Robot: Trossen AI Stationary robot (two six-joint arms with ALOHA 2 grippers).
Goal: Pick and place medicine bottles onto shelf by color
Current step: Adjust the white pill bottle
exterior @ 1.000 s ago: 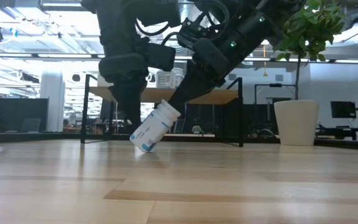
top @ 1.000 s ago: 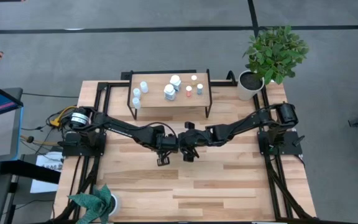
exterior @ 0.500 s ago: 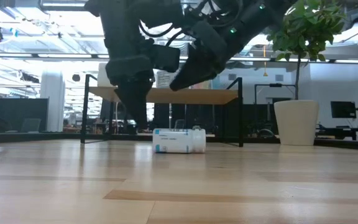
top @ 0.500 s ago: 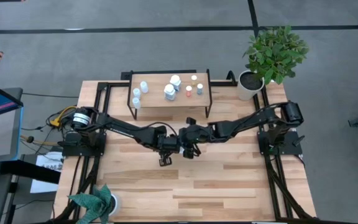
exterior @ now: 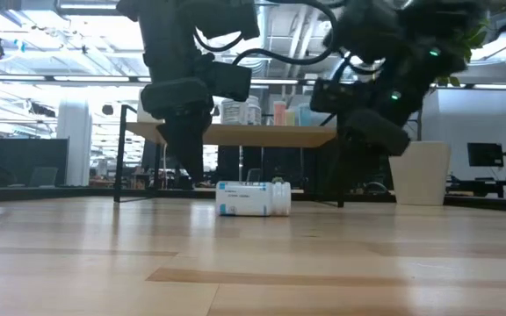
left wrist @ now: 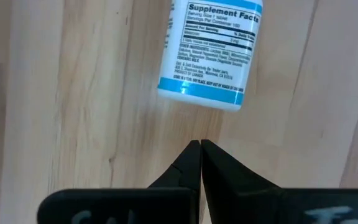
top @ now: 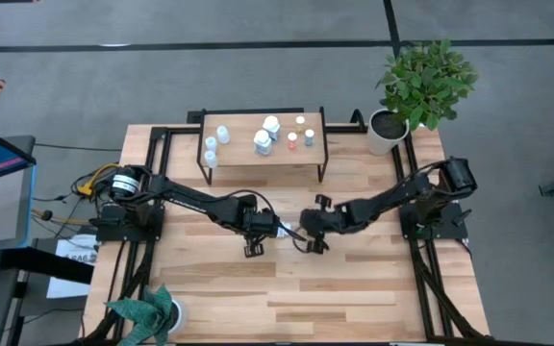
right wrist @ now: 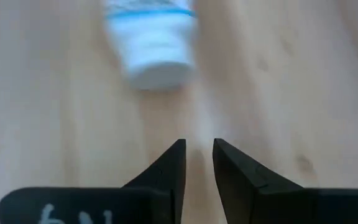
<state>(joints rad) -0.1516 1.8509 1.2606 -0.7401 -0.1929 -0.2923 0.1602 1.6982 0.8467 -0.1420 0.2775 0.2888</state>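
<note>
A white medicine bottle with a blue-banded label (exterior: 253,198) lies on its side on the tabletop between my two grippers. It also shows in the high view (top: 284,229), the left wrist view (left wrist: 210,56) and the right wrist view (right wrist: 151,43). My left gripper (left wrist: 199,147) is shut, just short of the bottle's bottom end. My right gripper (right wrist: 197,149) is slightly open, a little back from the bottle's cap end. The light-wood shelf (top: 241,154) at the far side carries several small bottles.
A potted green plant (top: 390,130) stands at the table's far right corner, and another plant (top: 152,312) at the near left corner. Bare planks lie toward the near edge. The shelf's black legs (exterior: 339,171) stand behind the bottle in the low view.
My right gripper held the bottle tilted with its bottom edge on the table, then let go. The bottle has fallen onto its side. My right gripper has come down and drawn back toward the table's right edge.
</note>
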